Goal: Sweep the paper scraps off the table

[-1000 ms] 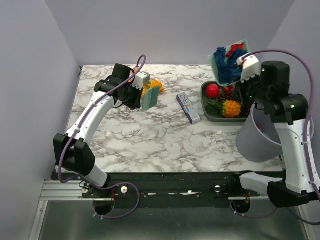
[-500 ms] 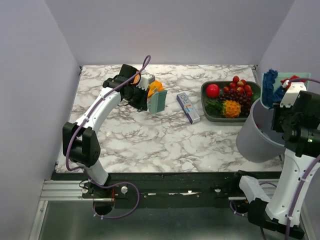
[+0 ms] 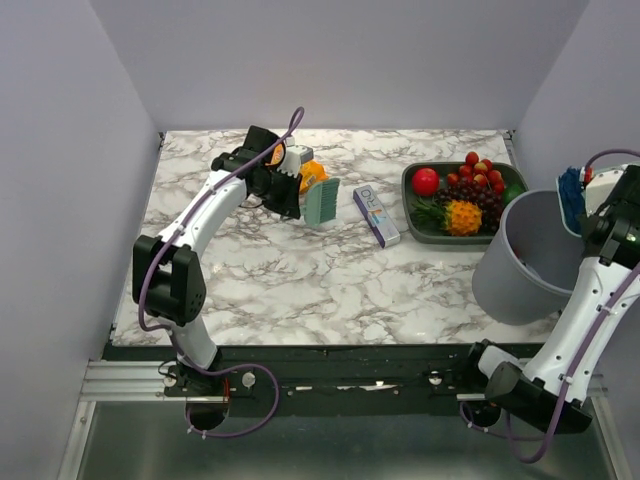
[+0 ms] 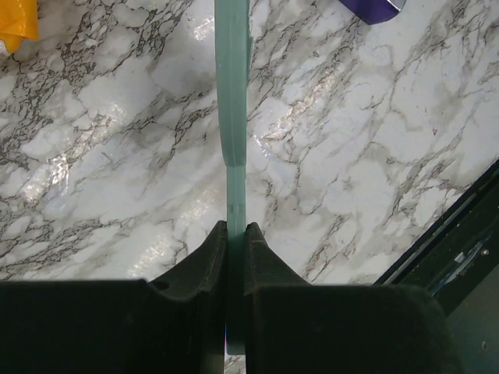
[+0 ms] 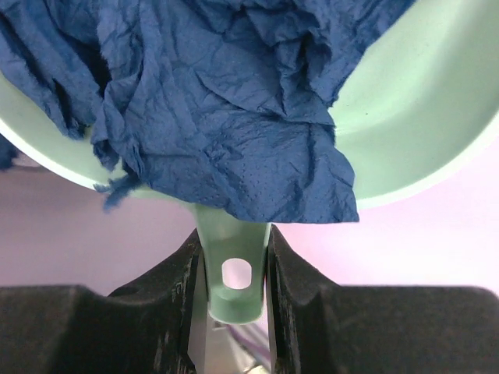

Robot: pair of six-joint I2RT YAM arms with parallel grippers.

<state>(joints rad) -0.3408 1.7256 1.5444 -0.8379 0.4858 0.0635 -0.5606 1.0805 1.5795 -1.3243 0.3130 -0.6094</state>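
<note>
- Marble-patterned and grey-veined, the table (image 3: 300,280) is carrying one dark tray (image 3: 410,226) of fruit by its right edge, one purple box (image 3: 376,215) near the middle, and one orange snack bag (image 3: 312,172) toward the far edge.
- You are seeing dark lettering on the purple box.
- Your left gripper (image 4: 235,234) is clamping one teal brush (image 4: 231,93) by its thin handle, just beside the snack bag.
- Your right gripper (image 5: 231,257) is squeezing the handle of one mint dustpan (image 5: 421,117).
- The paper scraps (image 5: 226,117), dark blue and crumpled, are lying in that dustpan, past the table's right edge by the rim of one grey bin (image 3: 520,270). Their number is not showing.
</note>
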